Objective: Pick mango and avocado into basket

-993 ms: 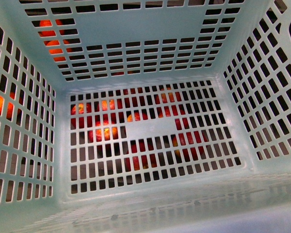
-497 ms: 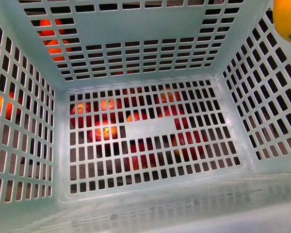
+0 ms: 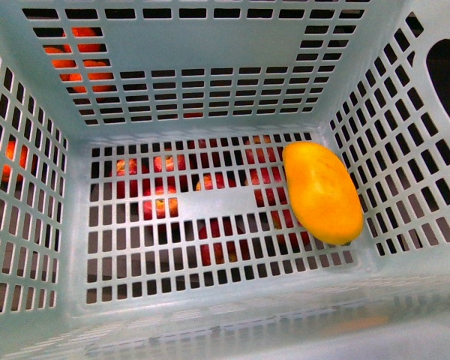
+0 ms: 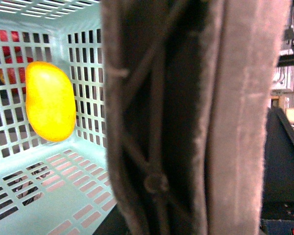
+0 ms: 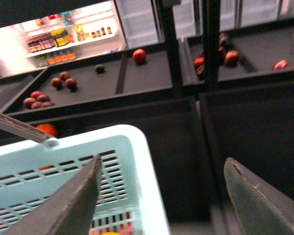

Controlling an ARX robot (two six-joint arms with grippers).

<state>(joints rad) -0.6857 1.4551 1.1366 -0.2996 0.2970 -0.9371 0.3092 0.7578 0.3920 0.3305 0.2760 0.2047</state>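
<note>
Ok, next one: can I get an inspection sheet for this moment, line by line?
Surface: slotted floor of the basket, otherwise bare.
Job's things: mango lies on the basket floor by the right wall. No avocado in the basket.
Clutter: red and orange fruit shows through the slots, below and behind the basket.
Grippers: right gripper is open and empty above the basket rim. Left gripper is a blurred close-up, so its state cannot be told.
Cables: nothing seen.
Surroundings: dark shelf trays with scattered fruit, one small dark green fruit too small to identify, and a lit shelf of bottles behind.
</note>
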